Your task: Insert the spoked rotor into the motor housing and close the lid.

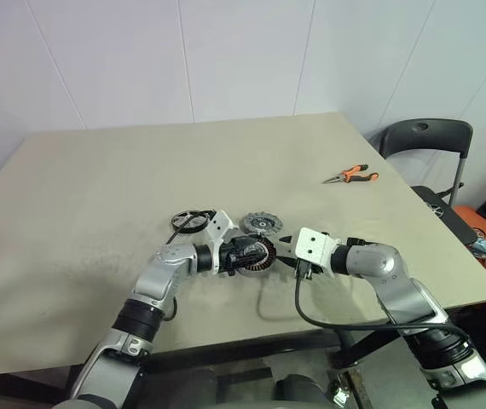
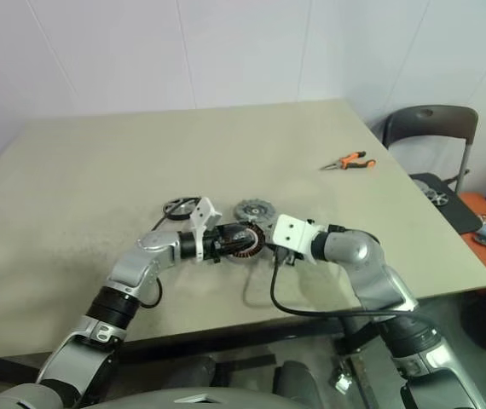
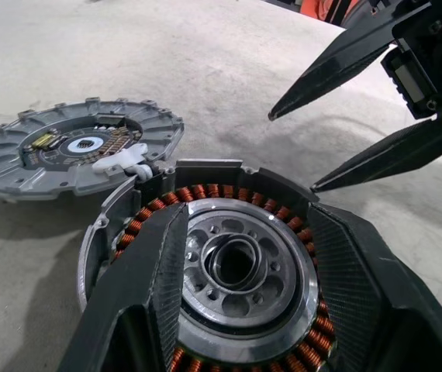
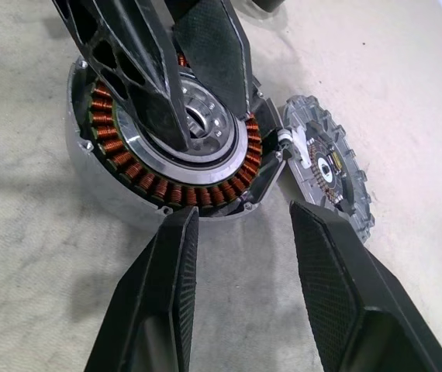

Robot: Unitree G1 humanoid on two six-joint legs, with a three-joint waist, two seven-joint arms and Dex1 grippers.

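The motor housing (image 4: 167,194) sits on the table with its copper windings and silver hub (image 3: 236,263) showing. My left gripper (image 1: 264,253) reaches over its open face, open, one finger on each side of the hub with nothing held. My right gripper (image 4: 243,211) is open and empty, its tips just short of the housing's side. The lid (image 1: 262,225) lies flat right behind the housing, ribbed and grey. Behind my left wrist, the spoked rotor (image 1: 190,221) lies flat on the table.
Orange-handled pliers (image 1: 351,176) lie far back on the right of the beige table (image 1: 141,170). A dark chair (image 1: 422,141) stands past the table's right edge. A black cable (image 1: 311,319) hangs from my right wrist.
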